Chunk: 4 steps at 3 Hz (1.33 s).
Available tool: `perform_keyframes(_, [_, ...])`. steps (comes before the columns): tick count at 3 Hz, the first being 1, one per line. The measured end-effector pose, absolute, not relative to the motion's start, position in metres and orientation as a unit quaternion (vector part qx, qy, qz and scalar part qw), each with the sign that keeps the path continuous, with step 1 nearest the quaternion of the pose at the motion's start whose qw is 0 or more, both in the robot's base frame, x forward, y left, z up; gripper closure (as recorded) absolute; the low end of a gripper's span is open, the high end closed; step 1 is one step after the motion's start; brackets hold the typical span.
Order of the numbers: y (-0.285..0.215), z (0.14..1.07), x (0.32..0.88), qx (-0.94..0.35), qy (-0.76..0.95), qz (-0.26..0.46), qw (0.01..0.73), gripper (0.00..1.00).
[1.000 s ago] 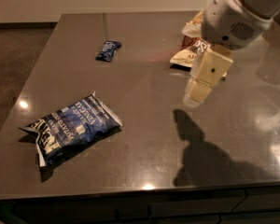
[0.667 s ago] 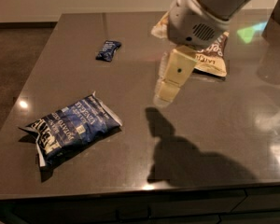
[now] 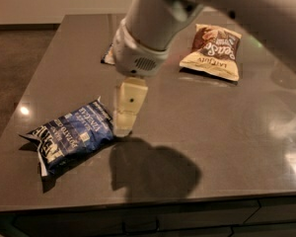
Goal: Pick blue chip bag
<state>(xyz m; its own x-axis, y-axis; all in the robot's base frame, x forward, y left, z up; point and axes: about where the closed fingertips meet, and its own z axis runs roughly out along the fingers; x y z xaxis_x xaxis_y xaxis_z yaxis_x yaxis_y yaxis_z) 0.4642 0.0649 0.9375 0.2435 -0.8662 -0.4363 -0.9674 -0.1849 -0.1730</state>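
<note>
End effector [image 3: 124, 126] is seen low over the dark grey counter [image 3: 222, 132], left of centre, hung from a pale, bulky wrist that comes in from the top of the view; its cream tip is pointed down and is placed just beside the right end of the blue chip bag [image 3: 71, 137]; whether contact is made there cannot be told, and whether the end effector is spread or pressed together cannot be told either. The blue chip bag is laid flat and crinkled at the front left of the counter, near the left edge, with white lettering on its face and a white-edged end turned towards the front. A brown and cream chip bag [image 3: 212, 51] is laid at the back right, well apart from the blue one; a small dark-blue packet [image 3: 107, 58] is mostly hidden behind the wrist at the back; a broad shadow [image 3: 153, 171] is cast on the counter in front of the end effector.
</note>
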Motion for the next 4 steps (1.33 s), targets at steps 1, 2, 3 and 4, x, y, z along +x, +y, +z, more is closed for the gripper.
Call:
perform_keyframes(1, [0.091, 0.911, 0.459, -0.783, 0.582, 0.117, 0.187, 0.0])
perform_keyframes(2, [0.106, 0.884, 0.456, -0.802, 0.564, 0.115, 0.162, 0.0])
perform_keyframes(3, [0.118, 0.861, 0.461, -0.816, 0.55, 0.108, 0.141, 0.0])
perform_keyframes(4, [0.127, 0.847, 0.472, -0.828, 0.537, 0.098, 0.126, 0.03])
